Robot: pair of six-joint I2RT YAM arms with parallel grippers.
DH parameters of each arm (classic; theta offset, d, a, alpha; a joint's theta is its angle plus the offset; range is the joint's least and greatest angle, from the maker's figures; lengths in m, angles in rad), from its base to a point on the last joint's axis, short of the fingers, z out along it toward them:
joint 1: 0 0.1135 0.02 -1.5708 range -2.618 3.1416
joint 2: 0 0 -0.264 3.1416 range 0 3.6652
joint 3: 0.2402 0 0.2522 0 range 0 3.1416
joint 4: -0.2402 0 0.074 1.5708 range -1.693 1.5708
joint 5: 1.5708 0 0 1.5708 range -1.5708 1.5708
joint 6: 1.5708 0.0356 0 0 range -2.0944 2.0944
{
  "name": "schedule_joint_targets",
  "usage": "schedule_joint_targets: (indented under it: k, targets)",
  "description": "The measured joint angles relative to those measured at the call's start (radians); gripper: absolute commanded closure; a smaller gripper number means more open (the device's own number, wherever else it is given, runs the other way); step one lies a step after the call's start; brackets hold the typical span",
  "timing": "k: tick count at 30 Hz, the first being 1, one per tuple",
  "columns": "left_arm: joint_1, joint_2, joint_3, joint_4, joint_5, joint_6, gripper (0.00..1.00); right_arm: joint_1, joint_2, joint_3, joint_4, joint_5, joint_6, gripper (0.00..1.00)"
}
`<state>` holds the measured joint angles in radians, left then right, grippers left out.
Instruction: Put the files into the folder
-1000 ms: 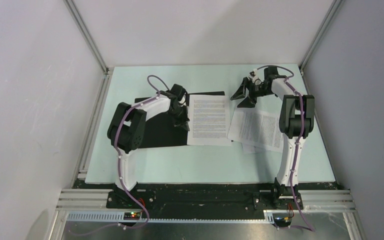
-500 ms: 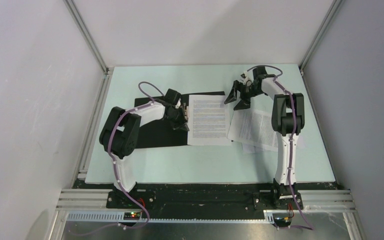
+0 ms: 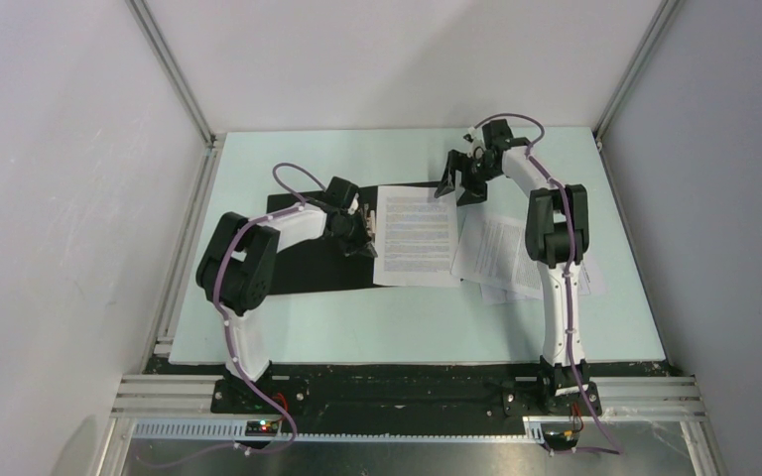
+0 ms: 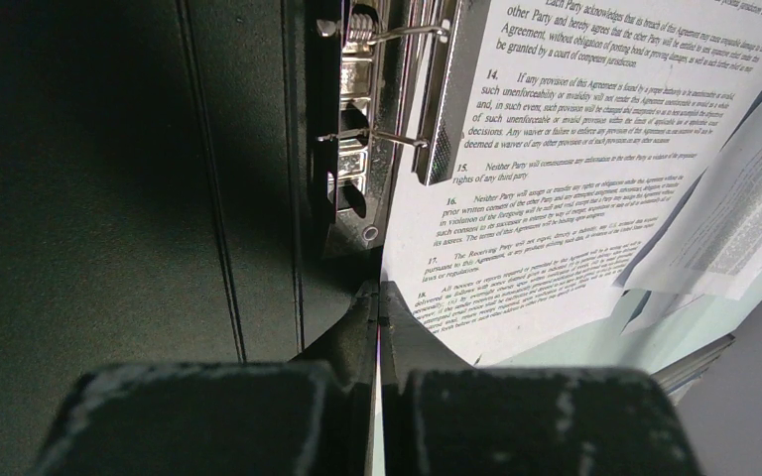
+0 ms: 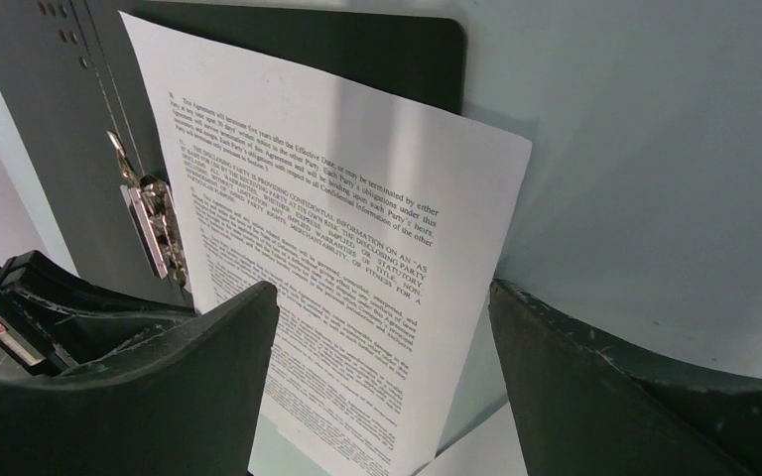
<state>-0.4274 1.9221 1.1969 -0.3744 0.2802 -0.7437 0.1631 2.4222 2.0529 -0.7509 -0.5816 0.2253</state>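
**One page in the folder, more waiting alongside**

The first of the files point(image 3: 415, 236) lies on the right half of the open folder point(image 3: 303, 263), its inner edge by the metal clip point(image 4: 357, 109). Loose sheets point(image 3: 501, 253) lie just beside it on the counter point(image 3: 357, 327). The left tool point(image 3: 362, 236), jaws closed on nothing, sits at that inner edge. The right tool point(image 3: 459, 183) hovers wide open over the page's far corner. The page is probably best pinned near the clip while the open tool squares the corner gently, flat and without creasing
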Motion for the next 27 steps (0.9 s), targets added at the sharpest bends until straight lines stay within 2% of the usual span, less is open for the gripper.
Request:
schedule_joint_targets:
  k: [19,27]
  targets:
    - [0.000,0.000,0.000,0.003,-0.009,0.002,1.00,0.031,0.041,0.063,0.019,-0.016,0.036,0.18]
    - [-0.003,-0.042,-0.017,0.002,-0.054,0.013,1.00,0.031,0.043,0.065,0.022,-0.021,0.037,0.18]
